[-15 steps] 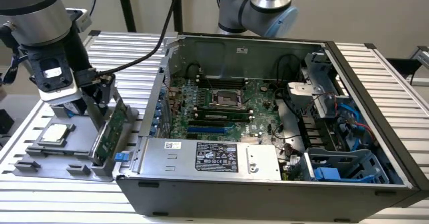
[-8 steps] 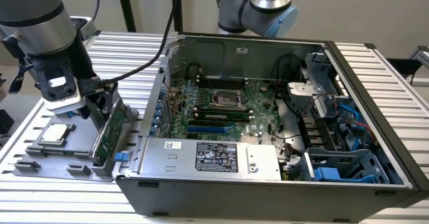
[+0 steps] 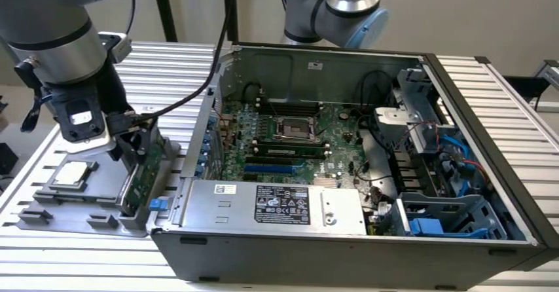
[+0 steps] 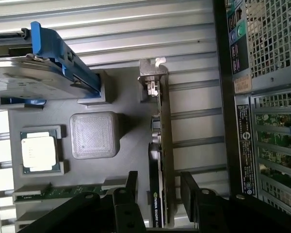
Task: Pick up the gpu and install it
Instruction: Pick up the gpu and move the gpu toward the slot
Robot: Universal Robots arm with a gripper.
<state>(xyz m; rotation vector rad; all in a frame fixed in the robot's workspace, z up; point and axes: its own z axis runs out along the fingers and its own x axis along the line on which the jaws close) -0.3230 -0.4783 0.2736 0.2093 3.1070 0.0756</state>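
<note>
My hand [image 4: 160, 188] is open, its two black fingers [image 4: 131, 187] straddling the gpu [image 4: 164, 121] with a gap on each side. The card is a green board with a silver end bracket. It stands on edge in a grey tray [image 3: 70, 207] on the tabletop [image 3: 170, 66], just beside the open computer case [image 3: 349, 259]. My arm points down over it. White lettering on the card's black edge looks like NVIDIA.

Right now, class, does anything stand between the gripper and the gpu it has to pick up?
Nothing visible does. The gripper hangs directly over the gpu, which stands on edge in the grey holder; one finger sits on each side of the card with only open space between.
</note>
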